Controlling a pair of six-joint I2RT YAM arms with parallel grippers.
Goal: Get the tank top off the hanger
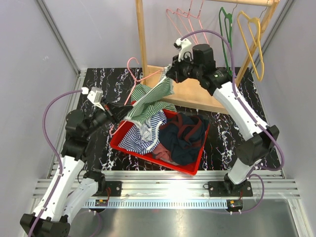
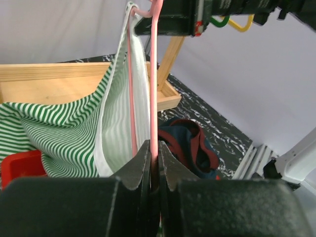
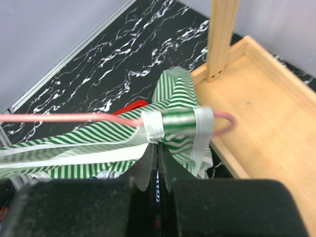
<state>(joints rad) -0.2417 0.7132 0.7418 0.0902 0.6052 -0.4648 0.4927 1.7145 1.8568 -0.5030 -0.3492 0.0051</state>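
Marble-patterned black table (image 1: 98,89) lies under both my arms, and on its far side stands the pale wooden garment rack (image 1: 140,34) with a flat boxed base. Toward my bases sits the red plastic rectangular bin (image 1: 201,150), heaped with soft crumpled clothes: a blue-and-white striped piece (image 1: 143,138) and a dark navy garment with maroon trim (image 1: 185,136).

My right arm (image 1: 237,106), white links with black joints, rises from its base, bends at the elbow and reaches back left to the rack's foot. My left arm (image 1: 74,143) folds up at the table's left side and stretches its forearm right, over the bin's far corner.

Between the two wrists hangs the green-and-white striped fabric tank top (image 1: 148,101), above the bin's far edge and still on the thin pink wire hanger (image 1: 133,66). Its body sags in loose folds; one white-hemmed strap wraps the hanger's rounded end.

My left gripper (image 2: 154,148) is pinched tight on the hanger's pink wire, which runs straight up from between the dark fingers. My right gripper (image 3: 157,148) is pressed together on the tank top, nipping the fabric just under that strap.

More wire hangers, pink (image 1: 185,19), green (image 1: 226,29) and yellow (image 1: 252,39), hang from the rack's rail.
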